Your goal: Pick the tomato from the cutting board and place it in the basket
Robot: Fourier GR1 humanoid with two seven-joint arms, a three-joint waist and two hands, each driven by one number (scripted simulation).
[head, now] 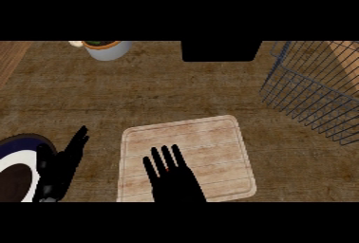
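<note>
A pale wooden cutting board (203, 142) lies in the middle of the counter. My right hand (174, 180) hovers over the board's near left part, open, with straight fingers spread and pointing away from me. A small red speck of the tomato (167, 170) shows between those fingers; the hand hides the remainder. The blue wire basket (308, 92) stands at the far right, well away from the hand. My left hand (64, 163) rests open at the left, beside the board, fingers pointing up.
A dark-rimmed plate (15, 163) with a white and brown centre sits at the lower left, right by my left hand. A white pot (107, 49) stands at the far edge, and a black block (221, 50) is behind the board.
</note>
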